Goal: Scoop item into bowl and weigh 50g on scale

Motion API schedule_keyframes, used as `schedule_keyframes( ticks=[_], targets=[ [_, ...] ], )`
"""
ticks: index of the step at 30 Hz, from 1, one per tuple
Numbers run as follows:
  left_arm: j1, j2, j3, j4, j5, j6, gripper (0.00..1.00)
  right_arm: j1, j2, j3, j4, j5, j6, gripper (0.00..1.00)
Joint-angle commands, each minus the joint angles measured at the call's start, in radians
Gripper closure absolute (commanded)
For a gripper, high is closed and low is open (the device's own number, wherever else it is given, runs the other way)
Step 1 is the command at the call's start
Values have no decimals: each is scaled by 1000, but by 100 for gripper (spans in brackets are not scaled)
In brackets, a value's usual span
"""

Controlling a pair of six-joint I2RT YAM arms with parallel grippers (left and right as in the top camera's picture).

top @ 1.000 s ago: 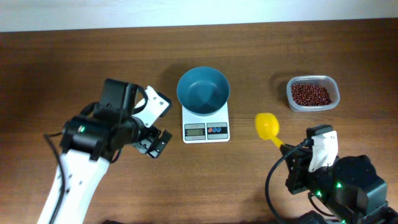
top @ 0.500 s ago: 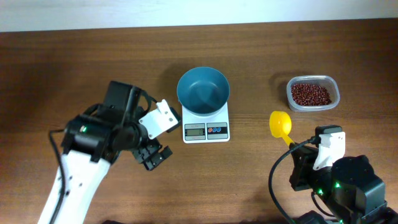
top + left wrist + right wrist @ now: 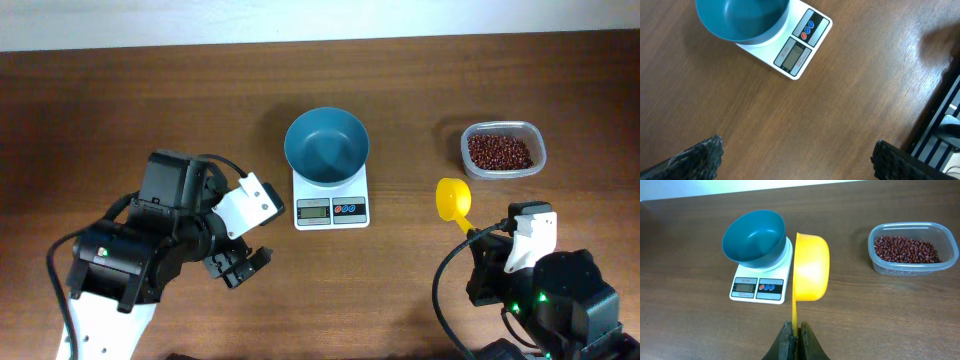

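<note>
the right gripper (image 3: 795,330) pinches the handle of a yellow scoop (image 3: 812,267), the left gripper (image 3: 795,157) hangs spread wide, the beans (image 3: 500,151) lie in the clear tub (image 3: 470,166), and the bowl (image 3: 326,146) sits on the scale (image 3: 331,209).

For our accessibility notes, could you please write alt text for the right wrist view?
The fingers of the right gripper pinch the handle of a yellow scoop held on edge over a wooden table. Behind it on the left, an empty teal bowl sits on a white scale; on the right, a clear tub holds red-brown beans.
</note>
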Motion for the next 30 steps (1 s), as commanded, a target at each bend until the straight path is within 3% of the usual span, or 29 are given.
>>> schedule_keyframes(
  ticks=[1,30],
  targets=[
    [3,-5,5,-2,15,8,1,5,-1,2,0,20,9,96],
    [3,-5,6,13,19,-53,1,5,-1,2,1,20,16,96]
  ],
)
